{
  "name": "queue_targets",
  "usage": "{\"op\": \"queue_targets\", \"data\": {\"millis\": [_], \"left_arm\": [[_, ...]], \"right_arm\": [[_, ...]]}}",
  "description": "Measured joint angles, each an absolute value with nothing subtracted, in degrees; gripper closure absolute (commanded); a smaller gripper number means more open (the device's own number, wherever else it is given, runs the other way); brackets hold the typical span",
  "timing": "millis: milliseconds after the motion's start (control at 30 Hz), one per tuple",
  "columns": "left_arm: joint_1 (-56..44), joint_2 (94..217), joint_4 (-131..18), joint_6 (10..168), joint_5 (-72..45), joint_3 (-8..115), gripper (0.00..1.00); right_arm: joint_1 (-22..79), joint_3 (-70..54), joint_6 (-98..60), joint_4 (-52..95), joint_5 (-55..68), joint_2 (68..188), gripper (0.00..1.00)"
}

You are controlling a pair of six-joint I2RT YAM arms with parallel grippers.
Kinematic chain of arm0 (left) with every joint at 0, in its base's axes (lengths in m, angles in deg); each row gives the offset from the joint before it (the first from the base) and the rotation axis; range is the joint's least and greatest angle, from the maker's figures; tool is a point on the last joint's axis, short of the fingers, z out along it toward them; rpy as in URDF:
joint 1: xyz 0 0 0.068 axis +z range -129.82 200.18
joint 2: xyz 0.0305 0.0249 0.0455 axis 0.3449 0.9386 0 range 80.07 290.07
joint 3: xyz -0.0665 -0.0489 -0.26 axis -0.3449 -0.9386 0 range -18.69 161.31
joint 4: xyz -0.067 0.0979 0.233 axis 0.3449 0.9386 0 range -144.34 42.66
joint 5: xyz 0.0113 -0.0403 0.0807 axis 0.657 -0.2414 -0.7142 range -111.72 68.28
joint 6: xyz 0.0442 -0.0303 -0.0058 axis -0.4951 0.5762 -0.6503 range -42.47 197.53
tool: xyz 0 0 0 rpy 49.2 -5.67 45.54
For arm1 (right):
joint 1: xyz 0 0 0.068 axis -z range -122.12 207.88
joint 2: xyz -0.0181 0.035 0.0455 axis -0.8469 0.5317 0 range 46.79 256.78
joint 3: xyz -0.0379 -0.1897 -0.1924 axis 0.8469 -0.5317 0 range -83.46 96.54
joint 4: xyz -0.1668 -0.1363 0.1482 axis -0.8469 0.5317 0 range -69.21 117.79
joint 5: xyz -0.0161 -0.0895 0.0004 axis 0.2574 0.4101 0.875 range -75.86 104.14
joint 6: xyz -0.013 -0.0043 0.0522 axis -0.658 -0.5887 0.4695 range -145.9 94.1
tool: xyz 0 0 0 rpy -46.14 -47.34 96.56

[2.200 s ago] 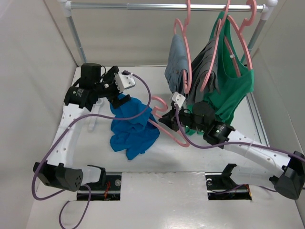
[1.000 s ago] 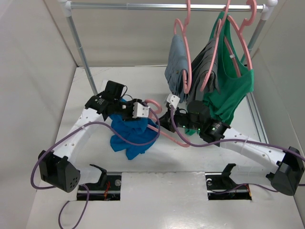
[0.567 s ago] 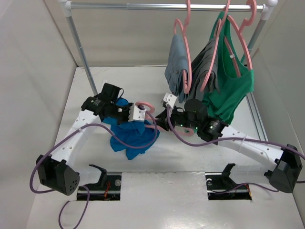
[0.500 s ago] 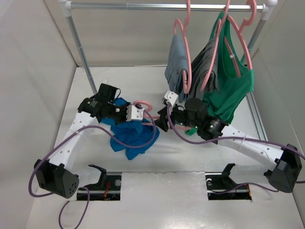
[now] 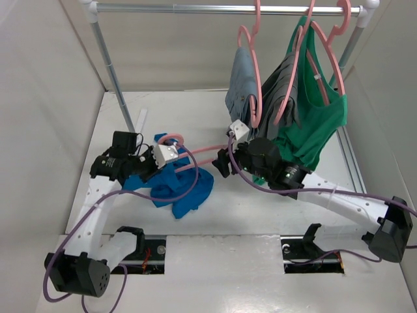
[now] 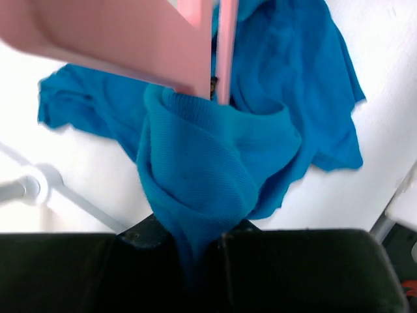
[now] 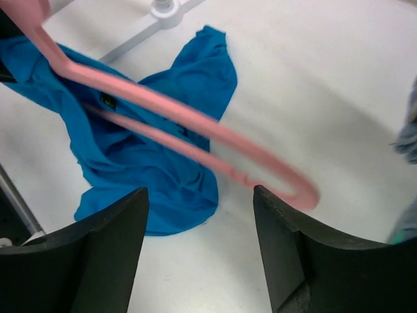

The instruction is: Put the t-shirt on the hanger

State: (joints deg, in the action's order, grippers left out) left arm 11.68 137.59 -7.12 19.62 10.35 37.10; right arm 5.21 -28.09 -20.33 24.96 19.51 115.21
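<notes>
Across the white bench point(image 5: 260, 212), boxed by plain pale walls point(image 5: 45, 98) on the left, back and right, I see a silver rail point(image 5: 195, 9) running along the far side on metal posts point(image 5: 107, 52). One white foot point(image 7: 163, 9) of that frame stands on the surface just past the t-shirt. Grey garments point(image 5: 242, 85) and a green tank top point(image 5: 319, 117) hang from the right half of the rail. The bench top is smooth and matte, with soft shadows under the arms.

The t-shirt point(image 5: 186, 189) lies crumpled left of centre, most of it spread on the bench. My left fingers point(image 6: 273, 267) are closed on a bunched fold of it, holding that part up off the surface. The hanger point(image 7: 169, 107) slants above the cloth. In the left wrist view one thin bar of it meets the folded blue cloth right above the pinched fold. Its thick hook end lies toward the left arm point(image 5: 98, 202), and its rounded corner reaches out over bare bench toward the right arm point(image 5: 326, 192). My right fingers point(image 7: 300, 261) are spread wide with nothing between them. The hanger's corner sits just beyond their tips, and I cannot tell what carries that end.
</notes>
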Motion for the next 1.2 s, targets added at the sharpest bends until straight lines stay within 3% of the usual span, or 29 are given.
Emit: {"op": "queue_targets", "data": {"millis": [33, 133, 167, 233, 367, 400, 433, 533, 900, 1067, 1200], "left_arm": [[11.64, 136.73, -7.86, 21.91, 9.72, 36.75, 1.0], [11.66, 134.55, -11.62, 29.98, 7.1, 36.46, 1.0], [11.66, 134.15, -12.78, 32.36, 6.29, 36.46, 1.0], [11.66, 133.52, -14.63, 37.26, 4.98, 36.44, 1.0], [11.66, 132.82, -16.45, 43.42, 3.16, 36.4, 1.0], [11.66, 132.47, -16.69, 44.54, 2.9, 36.4, 1.0], [11.66, 132.1, -16.91, 45.43, 2.68, 36.4, 1.0], [11.66, 130.88, -17.69, 47.4, 2.55, 36.38, 1.0], [11.66, 130.15, -19.7, 49.02, 2.66, 34.45, 1.0], [11.66, 130.15, -21.34, 49.82, 2.29, 34.45, 1.0], [11.66, 130.15, -22.35, 50.52, 2.18, 34.45, 1.0]], "right_arm": [[4.75, -27.98, -19.48, 25.09, 20.27, 115.82, 0.34], [3.55, -26.08, -15.64, 25.33, 22.37, 119.84, 0.53], [3.36, -25.03, -14.41, 25.53, 22.7, 121.79, 0.74], [3.25, -22.14, -11.92, 25.55, 22.65, 126.42, 1.0], [3.2, -17.18, -7.4, 25.59, 21.8, 134.7, 0.97], [3.2, -16.29, -6.35, 25.55, 21.12, 136.45, 0.73], [3.18, -15.32, -5.19, 25.5, 20.34, 138.33, 0.61], [3.03, -13.36, -2.59, 25.48, 19.11, 142.27, 0.48], [2.92, -8.0, 7.05, 25.31, 17.98, 152.17, 0.52], [2.92, -7.39, 9.59, 28.08, 18.74, 153.44, 0.42], [2.92, -7.35, 10.59, 31.08, 19.97, 153.44, 0.42]]}}
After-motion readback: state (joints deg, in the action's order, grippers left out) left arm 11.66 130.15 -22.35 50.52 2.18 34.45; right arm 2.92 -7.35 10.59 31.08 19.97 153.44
